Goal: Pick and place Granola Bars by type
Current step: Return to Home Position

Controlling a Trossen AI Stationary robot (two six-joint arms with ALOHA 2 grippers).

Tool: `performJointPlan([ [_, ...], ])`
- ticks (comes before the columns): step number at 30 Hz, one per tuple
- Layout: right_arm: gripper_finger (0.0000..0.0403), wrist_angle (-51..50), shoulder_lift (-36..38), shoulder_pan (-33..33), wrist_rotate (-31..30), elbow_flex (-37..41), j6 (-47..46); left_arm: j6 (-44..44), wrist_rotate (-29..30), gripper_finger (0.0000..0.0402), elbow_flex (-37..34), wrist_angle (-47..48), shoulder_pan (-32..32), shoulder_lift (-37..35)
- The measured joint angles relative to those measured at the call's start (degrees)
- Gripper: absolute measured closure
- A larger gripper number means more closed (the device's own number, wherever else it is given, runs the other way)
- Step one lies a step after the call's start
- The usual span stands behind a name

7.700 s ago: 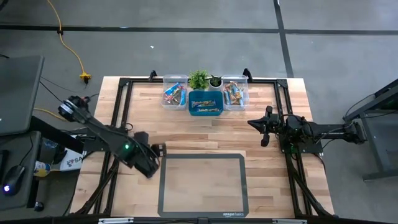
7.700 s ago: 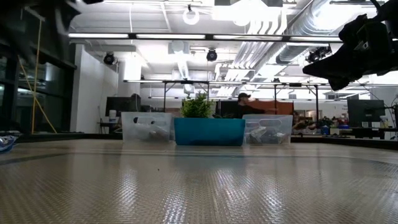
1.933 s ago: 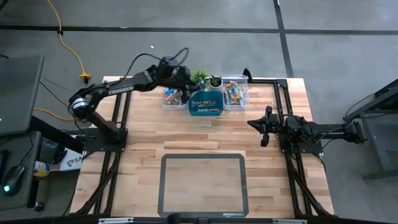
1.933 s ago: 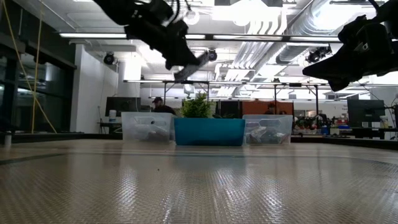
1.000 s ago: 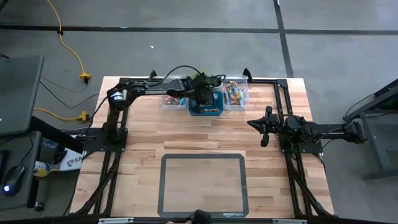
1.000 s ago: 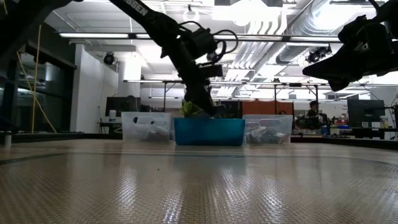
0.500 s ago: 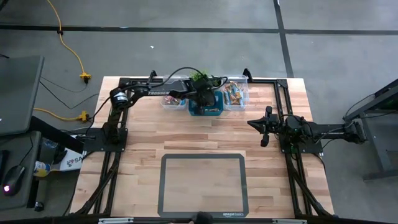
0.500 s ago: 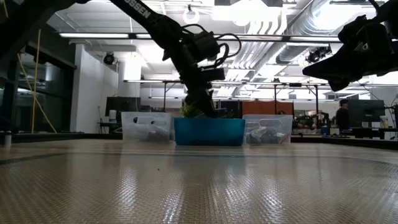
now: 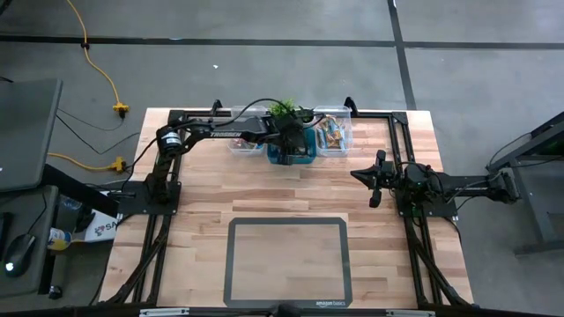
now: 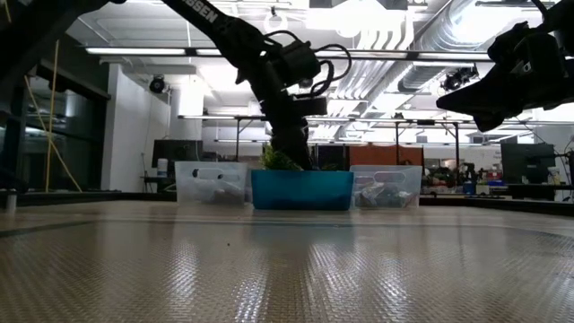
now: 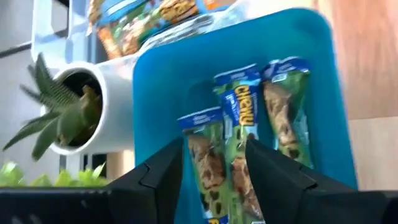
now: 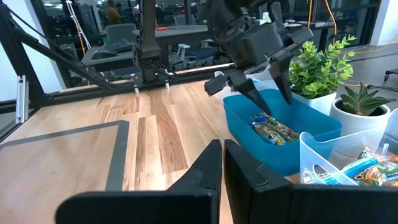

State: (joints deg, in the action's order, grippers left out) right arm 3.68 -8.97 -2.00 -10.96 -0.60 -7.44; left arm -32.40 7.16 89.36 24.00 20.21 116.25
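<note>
The table (image 9: 264, 189) is pale, smooth wood. The mat (image 10: 287, 269) on it looks bumpy and a bit shiny. The blue bin (image 11: 161, 93) is smooth plastic. The Granola Bars (image 11: 239, 124) have shiny, crinkly wrappers. The white pot (image 11: 118, 106) looks smooth and matt. The left gripper (image 11: 213, 142) is dark matt plastic
</note>
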Motion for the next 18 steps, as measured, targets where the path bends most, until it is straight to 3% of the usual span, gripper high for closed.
performJointPlan([
  [5,0.0402,0.0,0.0,0.0,0.0,0.0,0.0,9.5,0.4,0.0229,-0.1,2.0,0.0,-1.9],
  [18,0.0402,0.0,0.0,0.0,0.0,0.0,0.0,21.1,-19.1,0.0230,-2.0,8.3,0.0,-17.1],
])
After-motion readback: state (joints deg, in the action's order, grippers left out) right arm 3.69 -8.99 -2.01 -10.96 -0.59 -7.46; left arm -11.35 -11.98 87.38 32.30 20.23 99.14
